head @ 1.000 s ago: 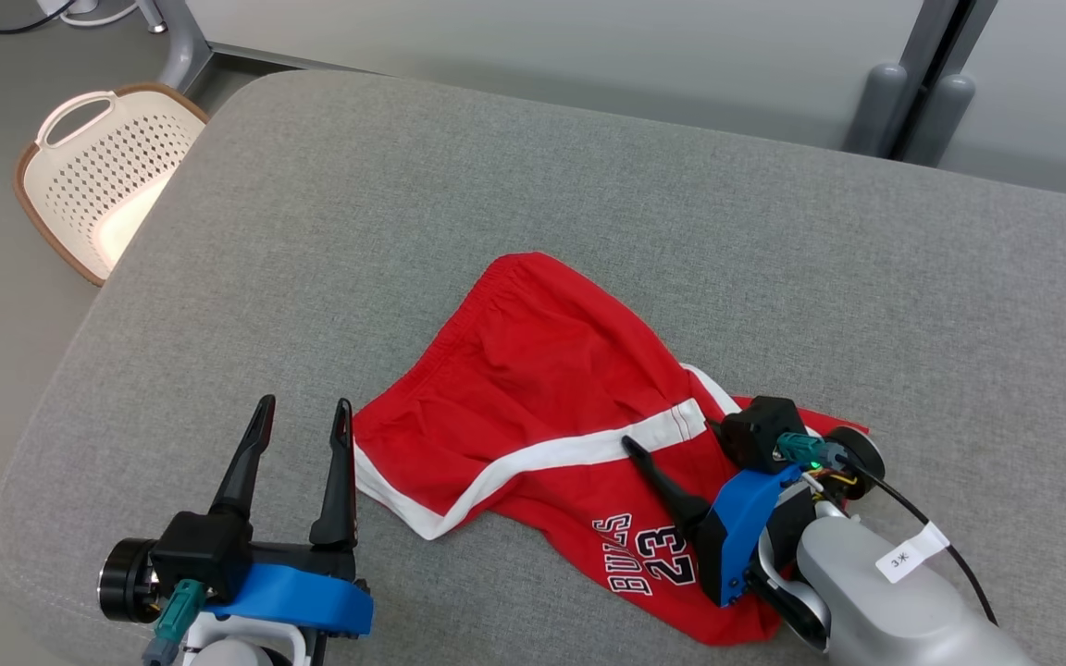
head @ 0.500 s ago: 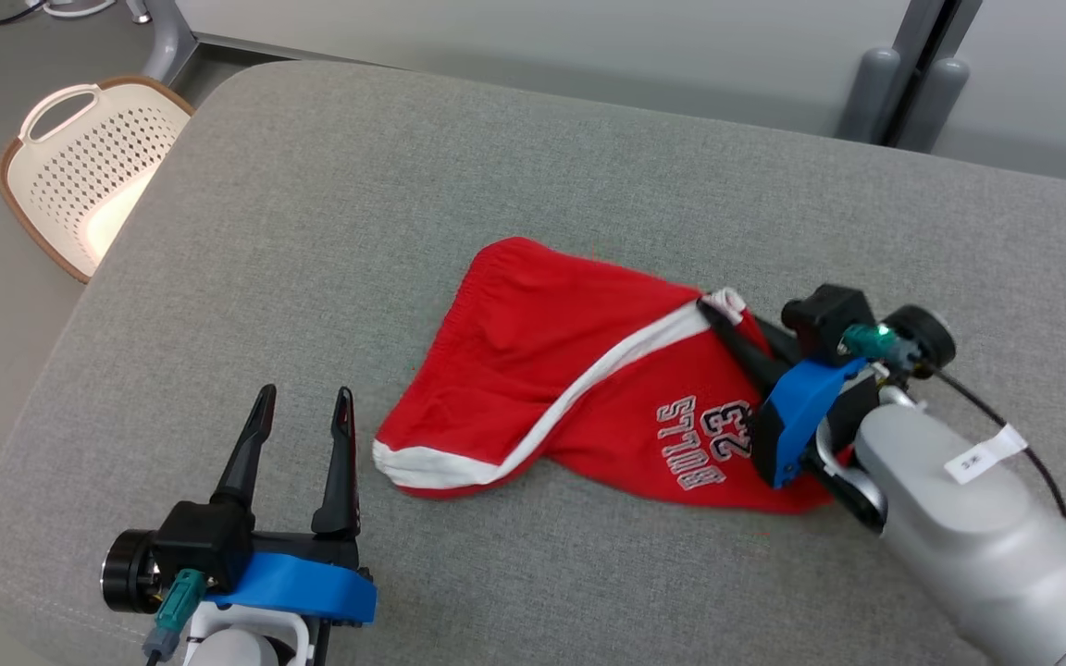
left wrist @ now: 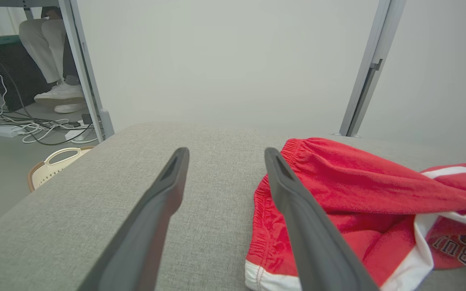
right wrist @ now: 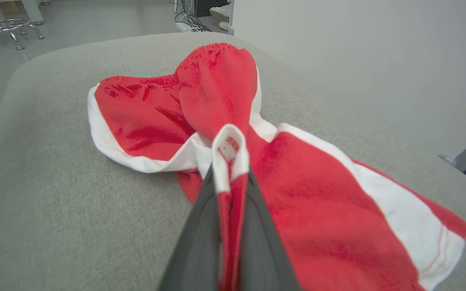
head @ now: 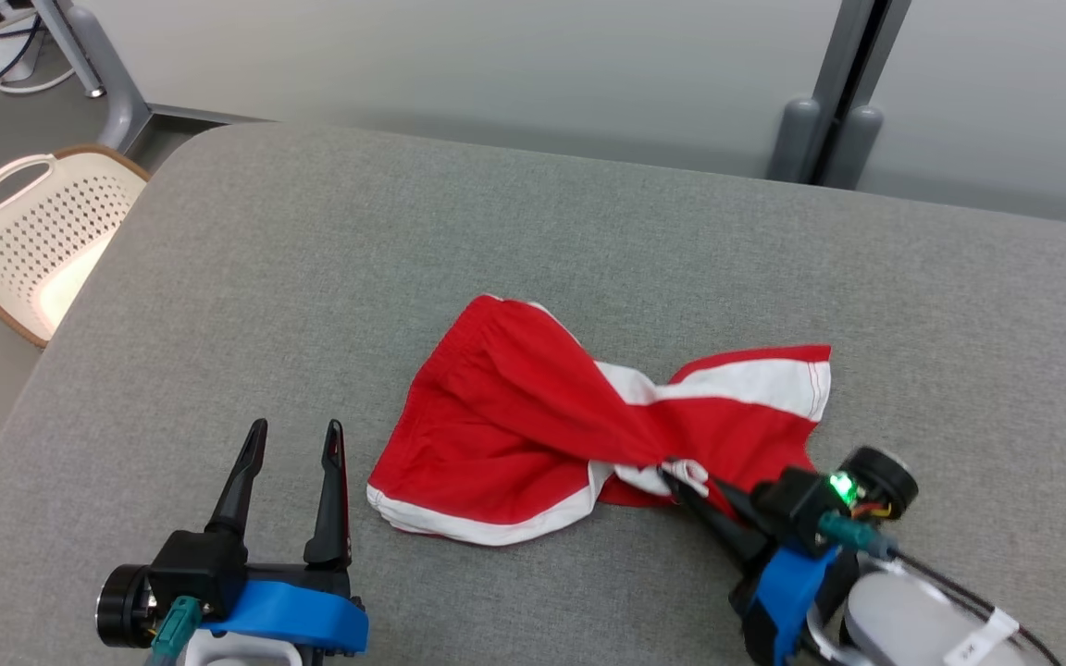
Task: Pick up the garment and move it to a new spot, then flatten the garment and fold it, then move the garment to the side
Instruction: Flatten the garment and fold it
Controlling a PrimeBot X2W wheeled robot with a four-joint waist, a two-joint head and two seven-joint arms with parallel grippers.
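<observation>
The right gripper [head: 686,481], open a second ago, now pinches a white hem of the shorts [head: 514,416] and has flipped them, leaving them twisted at the middle of the cushion [head: 403,231]. The left gripper [head: 294,427] waits spread at the cushion's near edge. Flattening looks underway.

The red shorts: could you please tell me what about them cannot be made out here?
- Left wrist view: the lettering on the shorts is cut off by the right edge.
- Right wrist view: the right tool hides how much cloth it pinches.
- Left wrist view: the left tool covers part of the near hem.
</observation>
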